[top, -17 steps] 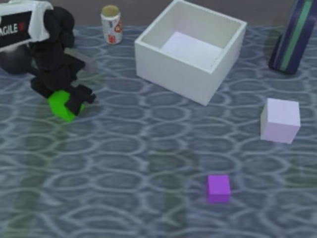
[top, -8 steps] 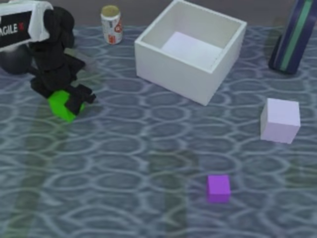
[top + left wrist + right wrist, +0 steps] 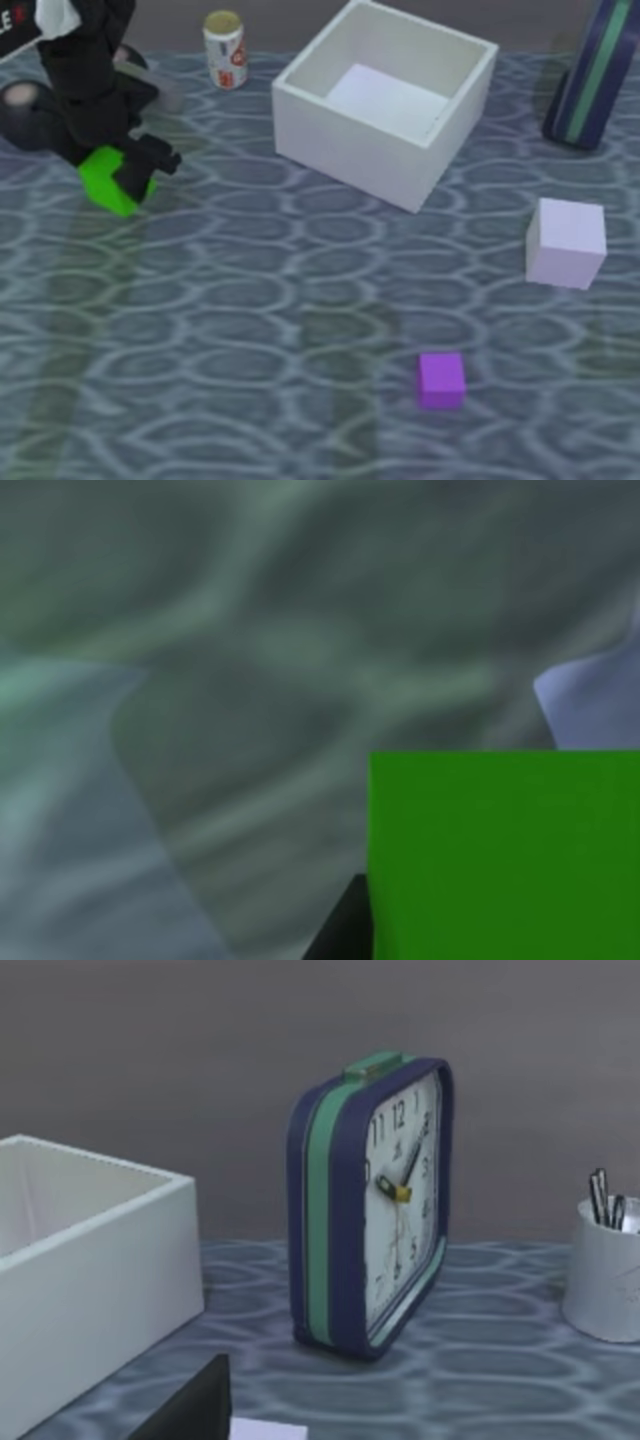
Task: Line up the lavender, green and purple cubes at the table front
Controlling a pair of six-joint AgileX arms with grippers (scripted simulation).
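One clock [image 3: 370, 1210] (right wrist and top views), green cube [image 3: 112, 178] gripped

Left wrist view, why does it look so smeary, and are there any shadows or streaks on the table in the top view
Left wrist view: the camera sits very close, so the green cube fills a corner and the table pattern is soft and out of focus. Top view: the left gripper holds that cube at the far left; long pale greenish streaks run down the table toward its front edge, and the white box is shaded inside.
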